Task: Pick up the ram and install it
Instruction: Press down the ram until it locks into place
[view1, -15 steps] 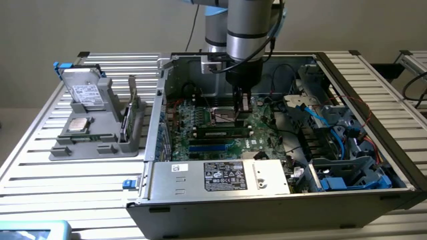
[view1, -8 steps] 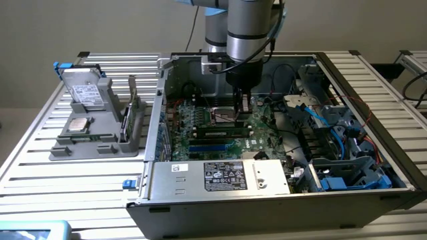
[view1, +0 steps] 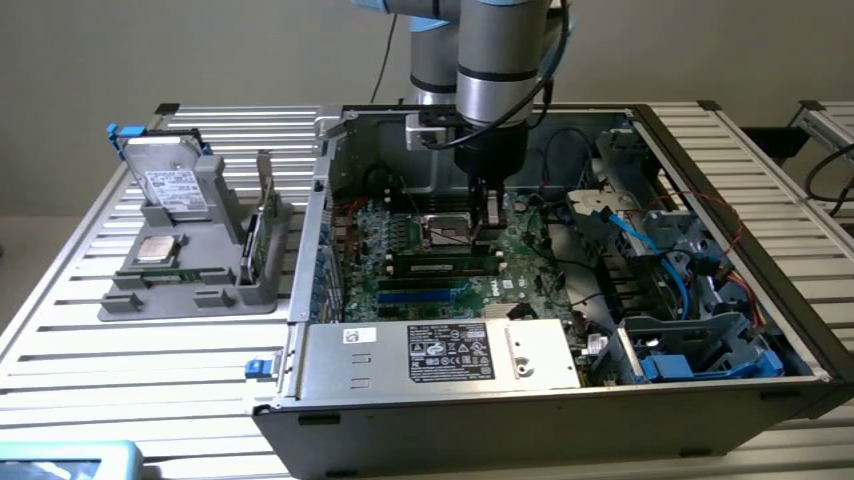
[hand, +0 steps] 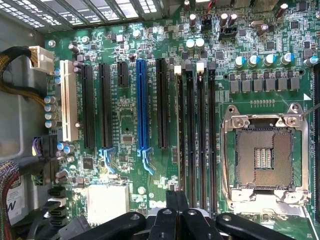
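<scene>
- The gripper (view1: 489, 205) hangs inside the open computer case (view1: 747, 330), low over the motherboard (view1: 400, 250), with its fingers pressed together.
- In the wrist view the black fingers (hand: 176, 210) sit closed just above the row of long black memory slots (hand: 195, 140), beside the empty silver processor socket (hand: 262, 157).
- Nothing can be made out between the fingers.
- A ram stick (view1: 443, 268) lies seated in a slot on the motherboard, just in front of the socket in the exterior view; it looks dark with a pale label, though that is hard to judge at this angle.
- A blue slot (hand: 142, 105) and a white slot (hand: 69, 100) stand beside the black ones.
- On the slatted table (view1: 160, 350), at the exterior view's left, a grey tray (view1: 154, 290) carries a hard drive (view1: 171, 185) and a square silver chip (view1: 158, 250).
- The power supply (view1: 441, 355) fills the near end of the case.
</scene>
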